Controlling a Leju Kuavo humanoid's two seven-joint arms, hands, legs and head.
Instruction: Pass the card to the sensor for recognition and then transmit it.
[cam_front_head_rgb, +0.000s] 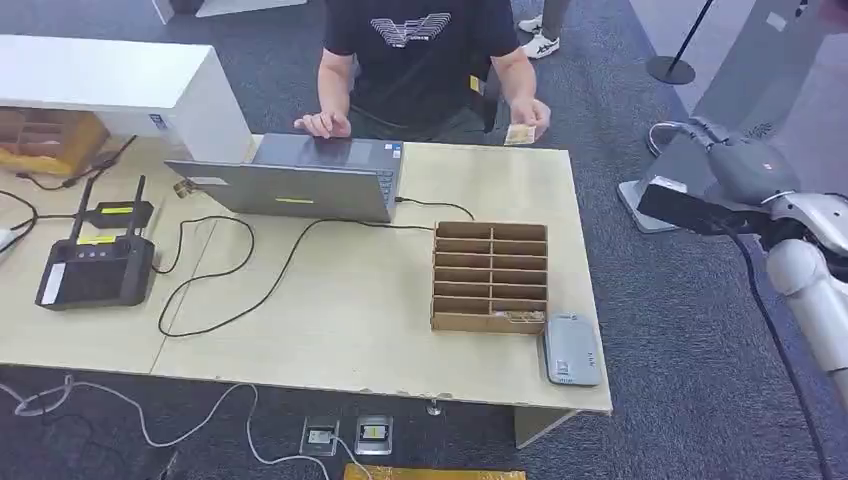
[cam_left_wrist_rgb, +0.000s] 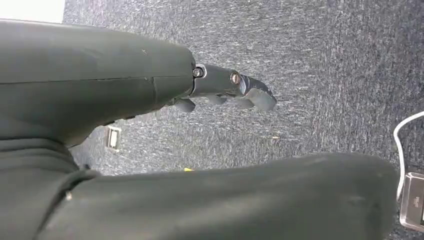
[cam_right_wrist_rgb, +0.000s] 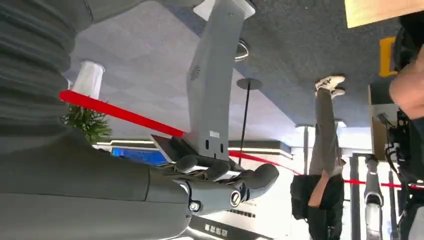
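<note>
Tan card (cam_front_head_rgb: 519, 134) — person's hand, far from right robot hand (cam_front_head_rgb: 735, 160)

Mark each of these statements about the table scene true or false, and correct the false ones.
1. A person's hand holds the card beyond the table's far edge. True.
2. The grey card reader sits inside the cardboard organizer. False: it lies on the table beside the organizer's near right corner.
3. The laptop is open. True.
4. The right hand holds the card. False: it holds nothing.
</note>
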